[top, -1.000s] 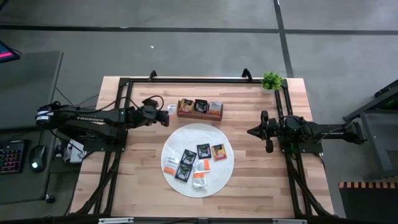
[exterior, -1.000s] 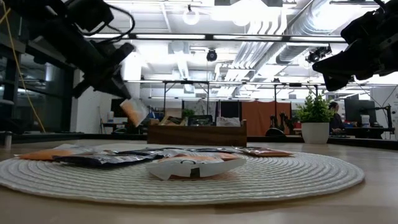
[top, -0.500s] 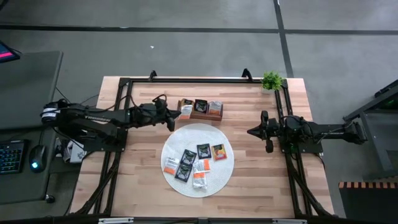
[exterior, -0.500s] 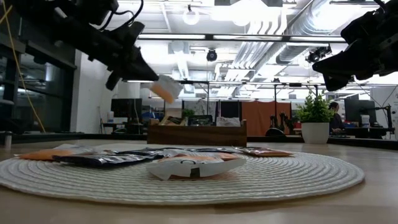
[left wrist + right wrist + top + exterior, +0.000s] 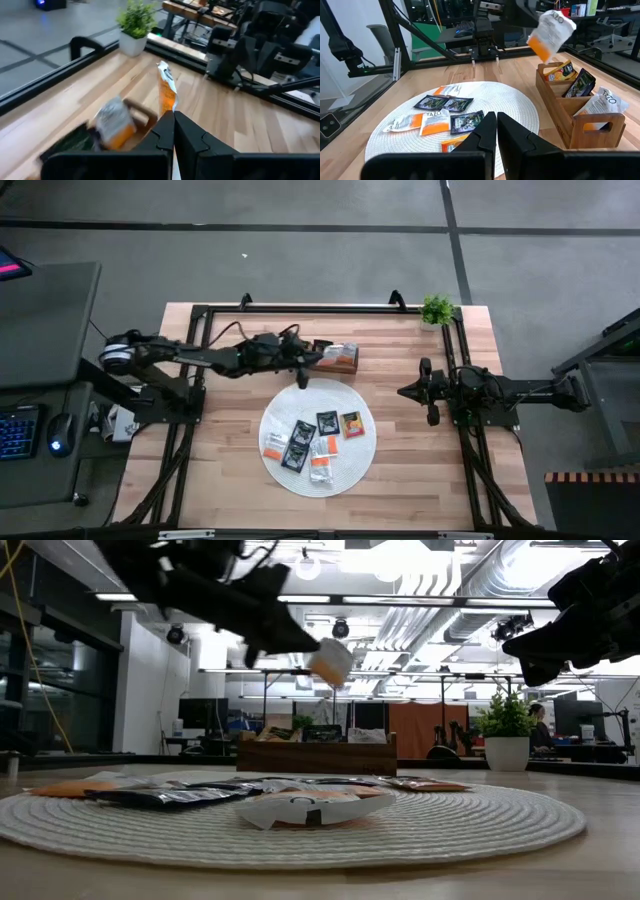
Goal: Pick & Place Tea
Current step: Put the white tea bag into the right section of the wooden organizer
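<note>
My left gripper [image 5: 310,358] reaches in from the table's left and hovers over the brown wooden tray [image 5: 345,358], shut on one white and orange tea sachet [image 5: 330,662]. The tray holds more sachets standing in its compartments [image 5: 580,82]. Several black, orange and white sachets [image 5: 310,442] lie flat on the round white mat [image 5: 350,465]. My right gripper [image 5: 432,392] waits shut at the table's right side, holding nothing. My left gripper pinches the sachet's near end [image 5: 168,107] between its two fingers. The fingers come nearly level from the table's left. The sachet [image 5: 550,31] sticks out past the fingertips, tilted, lifted clear above the tray.
A small potted plant [image 5: 437,309] stands at the table's far right corner. A black frame [image 5: 300,307] runs along the table's far edge and sides. Bare wood lies between the mat and the right arm.
My left gripper has carried the sachet toward the table's right edge, from left of the tray to above it, rising a little and rolling at the wrist. The sachet stays pinched and clear of everything.
</note>
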You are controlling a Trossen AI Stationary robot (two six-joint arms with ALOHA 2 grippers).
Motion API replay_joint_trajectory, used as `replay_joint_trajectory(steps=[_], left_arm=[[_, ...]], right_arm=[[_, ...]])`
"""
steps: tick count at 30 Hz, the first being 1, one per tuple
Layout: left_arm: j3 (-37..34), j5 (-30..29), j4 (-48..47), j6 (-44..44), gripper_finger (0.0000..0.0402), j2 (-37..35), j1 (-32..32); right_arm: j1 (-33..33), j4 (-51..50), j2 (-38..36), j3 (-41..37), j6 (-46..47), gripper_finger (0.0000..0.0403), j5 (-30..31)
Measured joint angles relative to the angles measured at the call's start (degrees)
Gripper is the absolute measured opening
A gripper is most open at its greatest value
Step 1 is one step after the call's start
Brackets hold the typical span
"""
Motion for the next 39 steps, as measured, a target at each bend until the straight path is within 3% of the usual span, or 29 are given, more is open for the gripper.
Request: replay_joint_trajectory(steps=[7,13,39], left_arm=[[10.6,5.31,0.21,2.15,0.0,9.71,2.24],[14.69,5.59,-0.09,1.75,0.0,14.73,2.84],[15.08,5.3,1.38,-7.82,0.0,24.55,7.04]], right_arm=[[0.01,0.0,0.04,0.0,0.01,0.0012,0.0],[0.02,0.0,0.04,0.0,-0.01,0.0012,0.0],[0.01,0.0,0.04,0.0,-0.01,0.0012,0.02]])
